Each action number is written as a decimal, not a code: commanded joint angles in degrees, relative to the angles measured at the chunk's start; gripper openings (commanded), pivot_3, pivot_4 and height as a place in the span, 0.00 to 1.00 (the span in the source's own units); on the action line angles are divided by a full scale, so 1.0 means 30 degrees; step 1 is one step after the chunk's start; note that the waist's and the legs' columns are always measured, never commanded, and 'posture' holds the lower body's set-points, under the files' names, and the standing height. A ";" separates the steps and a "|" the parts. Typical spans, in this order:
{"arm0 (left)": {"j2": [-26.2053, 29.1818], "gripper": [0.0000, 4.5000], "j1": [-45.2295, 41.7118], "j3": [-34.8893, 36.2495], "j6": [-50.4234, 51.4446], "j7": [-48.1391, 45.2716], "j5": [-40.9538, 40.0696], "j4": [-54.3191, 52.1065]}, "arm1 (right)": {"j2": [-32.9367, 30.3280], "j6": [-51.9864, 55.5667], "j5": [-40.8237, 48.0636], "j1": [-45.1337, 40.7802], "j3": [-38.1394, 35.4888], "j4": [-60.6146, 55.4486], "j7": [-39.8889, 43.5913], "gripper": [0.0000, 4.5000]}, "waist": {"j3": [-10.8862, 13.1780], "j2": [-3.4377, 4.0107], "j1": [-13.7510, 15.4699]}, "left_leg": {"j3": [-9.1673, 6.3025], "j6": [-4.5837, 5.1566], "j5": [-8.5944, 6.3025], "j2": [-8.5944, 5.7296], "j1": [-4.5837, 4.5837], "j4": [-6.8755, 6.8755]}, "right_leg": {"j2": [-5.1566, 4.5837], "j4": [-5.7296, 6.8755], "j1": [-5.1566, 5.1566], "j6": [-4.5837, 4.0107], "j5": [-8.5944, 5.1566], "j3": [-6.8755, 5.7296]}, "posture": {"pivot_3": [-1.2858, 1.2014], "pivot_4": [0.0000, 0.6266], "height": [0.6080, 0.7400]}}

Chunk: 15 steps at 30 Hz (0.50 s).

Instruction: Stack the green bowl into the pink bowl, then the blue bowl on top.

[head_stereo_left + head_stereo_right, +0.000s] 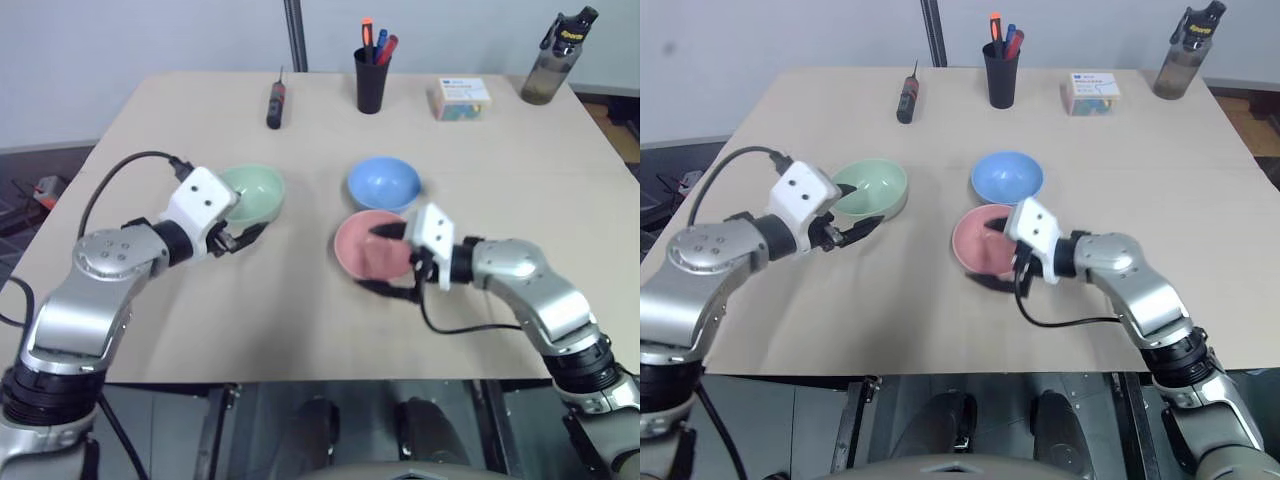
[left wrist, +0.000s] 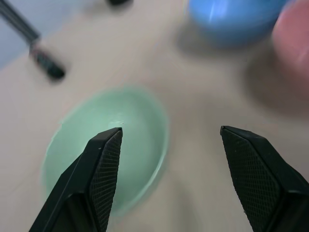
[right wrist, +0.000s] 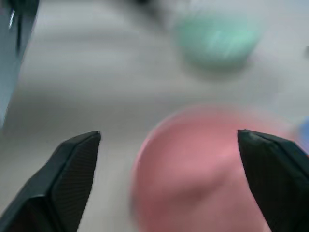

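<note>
Left eye view: both arms reach in toward the bowls, none stacked yet.

All three bowls sit apart on the bench (image 1: 300, 330): the green bowl (image 1: 255, 193) to the robot's left, the blue bowl (image 1: 383, 184) further back, and the pink bowl (image 1: 368, 246) just in front of it, upright so its hollow faces up. The left gripper (image 2: 169, 140) is spread wide, one finger over the green bowl's hollow and the other outside its rim, likely lined up to pinch the wall for the first lift. The right gripper (image 3: 169, 140) also stands wide open, one black finger over the pink bowl's hollow and the other outside its near rim, without clamping it, probably steadying or having just set the base bowl in place.
</note>
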 commanded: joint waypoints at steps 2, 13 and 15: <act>0.0689 0.77 -0.1531 -0.2185 0.1730 0.0104 0.1778 0.0262 | -0.0826 -0.0867 0.0272 0.0171 -0.1135 -0.1056 0.0175 1.00 | 0.0002 -0.0002 -0.0015 | -0.0003 0.0001 0.0000 -0.0008 -0.0006 0.0003 | -0.0002 0.0003 0.0003 0.0000 0.0000 -0.0008 | 0.52 0.24 1.00; -0.0406 0.36 -0.4708 -0.6487 -0.0595 -0.0265 0.5779 0.4702 | -0.1125 -0.1862 -0.0661 0.0626 -0.1488 -0.0637 -0.0943 1.00 | 0.0011 -0.0016 0.0034 | 0.0008 0.0000 0.0002 -0.0007 -0.0026 0.0008 | 0.0014 0.0006 -0.0014 0.0000 -0.0001 -0.0005 | 0.52 0.24 1.00; -0.0522 0.30 -0.4860 -0.6679 -0.1102 -0.0422 0.6089 0.5002 | -0.1199 -0.1940 -0.0761 0.0895 -0.1580 -0.0698 -0.1044 1.00 | 0.0013 -0.0019 -0.0004 | 0.0012 0.0001 0.0001 -0.0013 -0.0028 0.0013 | 0.0010 0.0004 -0.0016 0.0001 -0.0001 0.0002 | 0.52 0.24 1.00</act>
